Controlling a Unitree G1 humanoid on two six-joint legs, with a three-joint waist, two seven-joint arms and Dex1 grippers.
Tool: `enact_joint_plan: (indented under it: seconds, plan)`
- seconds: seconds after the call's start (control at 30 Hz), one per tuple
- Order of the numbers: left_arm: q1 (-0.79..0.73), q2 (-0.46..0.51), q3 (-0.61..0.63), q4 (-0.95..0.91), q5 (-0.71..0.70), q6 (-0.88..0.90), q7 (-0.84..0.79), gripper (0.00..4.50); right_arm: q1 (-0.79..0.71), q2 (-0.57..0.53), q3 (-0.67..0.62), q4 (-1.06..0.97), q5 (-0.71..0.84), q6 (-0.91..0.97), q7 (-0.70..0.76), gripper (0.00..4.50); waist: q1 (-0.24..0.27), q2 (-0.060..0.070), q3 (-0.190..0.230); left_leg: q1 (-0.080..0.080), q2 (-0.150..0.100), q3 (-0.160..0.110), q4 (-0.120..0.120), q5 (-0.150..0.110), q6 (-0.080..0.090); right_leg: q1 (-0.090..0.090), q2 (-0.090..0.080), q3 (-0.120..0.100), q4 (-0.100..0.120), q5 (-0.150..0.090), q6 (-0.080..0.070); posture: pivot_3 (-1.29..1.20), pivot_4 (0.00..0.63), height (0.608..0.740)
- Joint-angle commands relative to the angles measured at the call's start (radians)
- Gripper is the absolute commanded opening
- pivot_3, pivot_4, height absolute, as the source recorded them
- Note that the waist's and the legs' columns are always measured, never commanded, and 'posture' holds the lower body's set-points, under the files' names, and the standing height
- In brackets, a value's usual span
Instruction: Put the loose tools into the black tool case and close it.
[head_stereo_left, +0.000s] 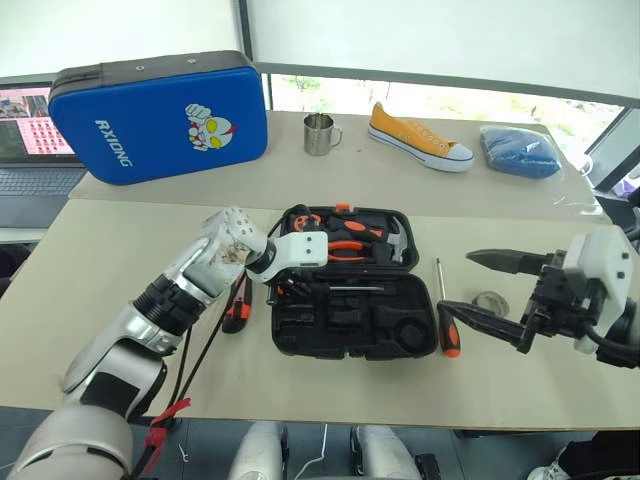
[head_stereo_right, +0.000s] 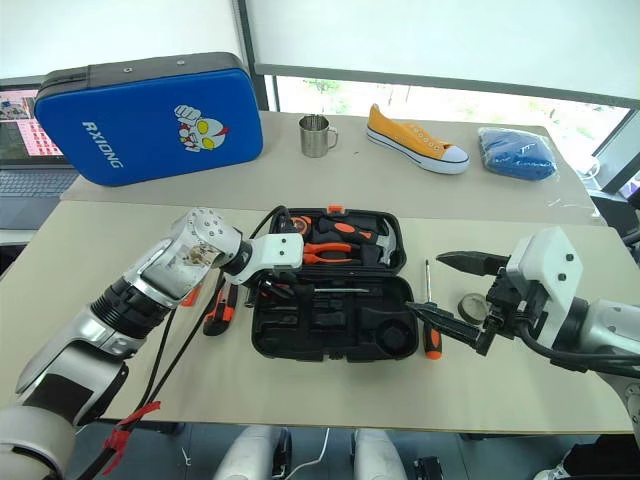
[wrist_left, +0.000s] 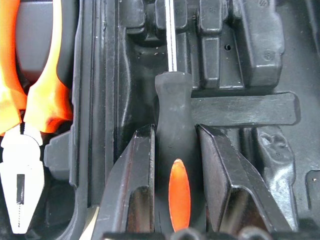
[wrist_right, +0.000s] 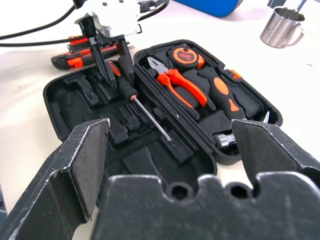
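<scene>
Right tool (head_stereo_left: 480, 285) hangs wide apart; left tool (wrist_right: 114, 65) clamps a screwdriver (wrist_left: 176, 150) into the black tool case (head_stereo_left: 345, 330); another screwdriver (head_stereo_left: 445, 320) and utility knife (head_stereo_left: 237, 305) wait.

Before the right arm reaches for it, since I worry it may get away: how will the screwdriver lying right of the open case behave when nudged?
The screwdriver would probably roll: its handle looks rounded and it lies flat on the smooth table. Its thin metal shaft looks stiff, so it shouldn't flex. With the tape roll beside it, a sideways push may bump that.
</scene>
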Motion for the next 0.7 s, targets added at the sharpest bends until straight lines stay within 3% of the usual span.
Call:
enact_joint_plan:
  seconds: [0.03, 0.4, 0.47, 0.6, 0.7]
  plan:
    - [-0.034, -0.027, 0.017, 0.02, 0.009, -0.035, 0.017, 0.82, -0.006, -0.005, -0.02, -0.023, 0.02, -0.004, -0.001, 4.5, 0.002, 0.0, 0.0, 0.0, 0.0, 0.0, 0.0, 0.0, 0.0, 0.0, 0.0, 0.0, 0.0, 0.0, 0.0, 0.0, 0.15, 0.739]
    - [-0.061, -0.066, 0.018, 0.083, 0.029, -0.084, 0.016, 0.82, -0.013, -0.007, -0.012, -0.014, 0.015, -0.011, 0.009, 4.5, -0.002, 0.0, 0.0, 0.0, 0.0, 0.0, 0.001, 0.0, 0.0, 0.0, 0.0, 0.0, 0.0, 0.0, 0.001, 0.0, 0.15, 0.739]
    - [-0.066, -0.051, 0.03, 0.075, 0.023, -0.082, 0.002, 1.82, -0.002, -0.001, -0.011, -0.017, 0.012, -0.014, 0.01, 4.5, -0.002, 0.0, 0.0, 0.0, 0.0, -0.001, 0.001, 0.0, 0.0, 0.0, 0.0, 0.0, 0.0, 0.0, 0.001, 0.0, 0.15, 0.739]
    - [-0.079, -0.027, 0.048, 0.067, 0.025, -0.089, -0.009, 3.14, 0.009, 0.004, -0.01, -0.017, 0.009, -0.019, 0.013, 4.5, -0.002, 0.0, 0.0, 0.0, 0.0, -0.001, 0.001, 0.0, 0.0, 0.0, 0.0, 0.0, 0.0, 0.0, 0.001, 0.0, 0.15, 0.739]
    - [-0.09, -0.02, 0.064, 0.053, 0.008, -0.082, -0.016, 3.14, 0.011, 0.005, -0.01, -0.017, 0.009, -0.019, 0.015, 4.5, -0.002, 0.0, 0.0, 0.0, 0.0, -0.001, 0.001, 0.0, 0.0, 0.0, 0.0, 0.0, 0.001, 0.0, 0.001, 0.0, 0.15, 0.739]
